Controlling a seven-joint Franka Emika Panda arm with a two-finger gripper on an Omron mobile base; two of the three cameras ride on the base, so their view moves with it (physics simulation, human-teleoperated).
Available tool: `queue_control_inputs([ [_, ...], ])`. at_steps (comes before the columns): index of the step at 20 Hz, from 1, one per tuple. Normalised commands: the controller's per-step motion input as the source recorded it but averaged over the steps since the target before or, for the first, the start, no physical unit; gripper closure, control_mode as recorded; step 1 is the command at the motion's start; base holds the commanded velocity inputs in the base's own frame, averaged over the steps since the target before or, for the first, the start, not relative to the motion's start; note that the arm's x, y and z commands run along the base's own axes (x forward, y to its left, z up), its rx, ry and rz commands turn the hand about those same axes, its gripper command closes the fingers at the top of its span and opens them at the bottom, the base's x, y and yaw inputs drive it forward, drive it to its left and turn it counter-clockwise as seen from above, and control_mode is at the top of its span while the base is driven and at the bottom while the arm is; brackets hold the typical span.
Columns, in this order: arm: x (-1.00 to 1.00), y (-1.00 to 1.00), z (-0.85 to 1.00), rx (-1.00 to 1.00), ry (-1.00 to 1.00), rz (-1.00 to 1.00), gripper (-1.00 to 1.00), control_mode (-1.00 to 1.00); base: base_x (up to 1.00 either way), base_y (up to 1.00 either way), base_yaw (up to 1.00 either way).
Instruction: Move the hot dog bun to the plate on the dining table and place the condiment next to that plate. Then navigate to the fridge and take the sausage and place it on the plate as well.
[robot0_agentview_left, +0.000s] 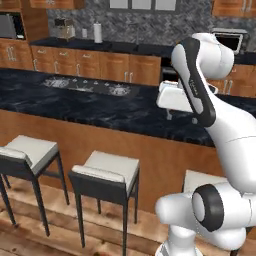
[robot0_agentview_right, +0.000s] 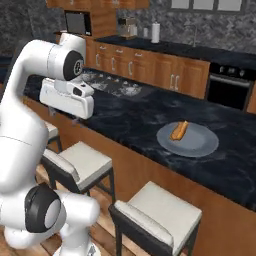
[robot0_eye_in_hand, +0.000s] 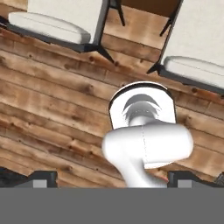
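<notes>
A grey plate (robot0_agentview_right: 200, 145) lies on the dark marble dining counter (robot0_agentview_right: 150, 120), right of the arm. On the plate rests the hot dog bun (robot0_agentview_right: 180, 130), a short orange-brown piece. My gripper (robot0_eye_in_hand: 113, 178) points straight down over the stool side of the counter, well left of the plate, and it is open with nothing between its fingertips (robot0_eye_in_hand: 43, 177). The white hand (robot0_agentview_right: 67, 100) hangs level with the counter top (robot0_agentview_left: 172, 97). The condiment, the sausage and the fridge are out of view.
White-cushioned stools (robot0_agentview_left: 107, 172) (robot0_agentview_right: 160, 212) line the counter's near side over a wooden floor (robot0_eye_in_hand: 52, 109). A shiny inset (robot0_agentview_right: 112, 85) sits in the counter's far end. Behind are wooden cabinets (robot0_agentview_left: 115, 65), an oven (robot0_agentview_right: 227, 90) and a paper towel roll (robot0_agentview_right: 155, 32).
</notes>
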Motion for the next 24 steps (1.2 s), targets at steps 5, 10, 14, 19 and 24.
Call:
queue_control_inputs([
  [5,0.0,0.0,0.0,0.0,0.0,0.0,-1.0,1.0,-0.02,0.13,0.81],
  [10,0.0,0.0,0.0,0.0,0.0,0.0,-1.0,1.0,0.0,0.29,0.75],
  [14,0.0,0.0,0.0,0.0,0.0,0.0,-1.0,1.0,0.0,0.41,0.73],
  [19,0.0,0.0,0.0,0.0,0.0,0.0,-1.0,1.0,0.05,0.92,0.59],
  [24,0.0,0.0,0.0,0.0,0.0,0.0,-1.0,1.0,0.9,0.59,0.35],
])
